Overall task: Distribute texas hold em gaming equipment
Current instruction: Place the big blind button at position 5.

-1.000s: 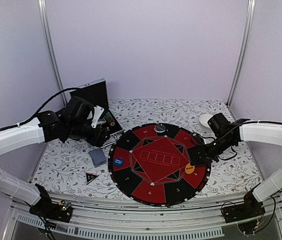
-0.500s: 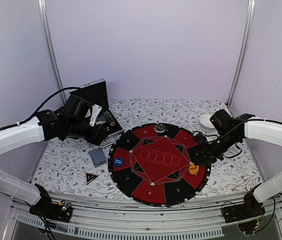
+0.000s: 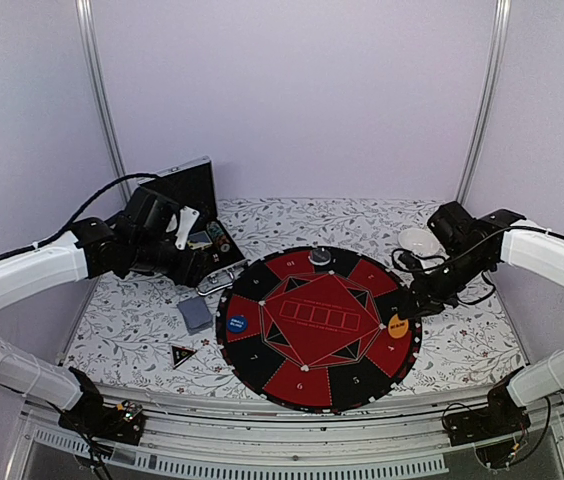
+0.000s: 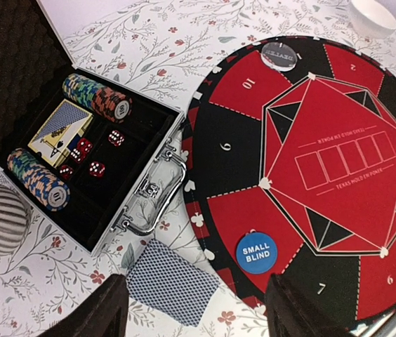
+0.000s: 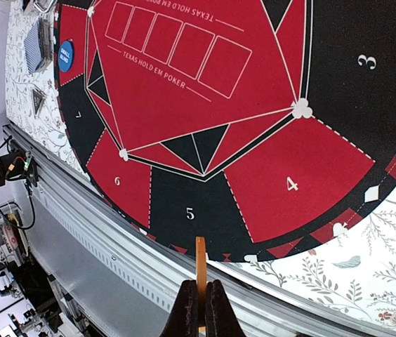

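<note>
My right gripper (image 3: 409, 310) (image 5: 201, 286) is shut on the orange blind button (image 3: 398, 325) (image 5: 201, 263), held on edge above the right rim of the mat (image 3: 319, 330). The blue blind button (image 3: 237, 323) (image 4: 257, 252) lies on the mat's left side. A grey-blue-backed card deck (image 3: 195, 313) (image 4: 172, 282) rests on the table beside the mat. Above the deck my left gripper (image 3: 205, 272) (image 4: 201, 309) hovers open with nothing between its fingers. The black triangular marker (image 3: 182, 353) (image 5: 38, 100) lies near the front left. Striped poker chips (image 4: 97, 97) sit in rows inside the case.
The open silver-edged black case (image 3: 187, 190) (image 4: 8, 56) stands at the back left, with cards (image 4: 61, 130) and red dice (image 4: 89, 151) in it. A silvery dealer disc (image 3: 319, 257) (image 4: 280, 55) lies at the mat's far edge. A white bowl (image 3: 417, 240) sits back right.
My right gripper has carried the orange button rightward, from inside the mat to its right rim. The left arm has drawn back slightly toward the case.
</note>
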Tool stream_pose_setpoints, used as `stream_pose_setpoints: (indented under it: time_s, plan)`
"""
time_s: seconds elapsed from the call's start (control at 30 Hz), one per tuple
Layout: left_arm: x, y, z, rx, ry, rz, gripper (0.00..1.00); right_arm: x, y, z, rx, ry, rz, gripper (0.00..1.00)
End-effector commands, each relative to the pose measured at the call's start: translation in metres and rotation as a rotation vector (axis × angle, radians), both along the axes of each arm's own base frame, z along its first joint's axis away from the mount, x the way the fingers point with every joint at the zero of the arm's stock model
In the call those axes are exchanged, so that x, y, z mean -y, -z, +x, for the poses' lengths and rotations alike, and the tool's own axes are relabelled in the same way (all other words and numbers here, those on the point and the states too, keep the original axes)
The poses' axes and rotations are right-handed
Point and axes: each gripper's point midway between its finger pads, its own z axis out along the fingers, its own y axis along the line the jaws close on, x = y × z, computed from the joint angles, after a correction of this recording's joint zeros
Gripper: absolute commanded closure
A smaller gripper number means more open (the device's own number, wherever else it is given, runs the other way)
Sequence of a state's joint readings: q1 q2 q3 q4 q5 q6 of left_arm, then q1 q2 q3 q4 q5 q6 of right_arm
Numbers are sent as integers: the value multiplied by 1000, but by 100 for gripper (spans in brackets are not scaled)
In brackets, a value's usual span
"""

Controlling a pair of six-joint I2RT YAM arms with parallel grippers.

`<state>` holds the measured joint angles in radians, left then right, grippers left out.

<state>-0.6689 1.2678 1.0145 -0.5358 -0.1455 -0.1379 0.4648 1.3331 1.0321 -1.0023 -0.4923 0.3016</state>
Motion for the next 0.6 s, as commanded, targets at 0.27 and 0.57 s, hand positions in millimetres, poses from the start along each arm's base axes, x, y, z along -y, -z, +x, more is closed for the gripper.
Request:
stream_pose_setpoints:
  time_s: [0.27,0.57]
  plan:
    - [-4,9,7,-16,0,-3,31,-20,-16,12,73,-39,111,98]
    - [-3,12,7,-27,6,-6,30,-28,41,1,-10,-11,183,98]
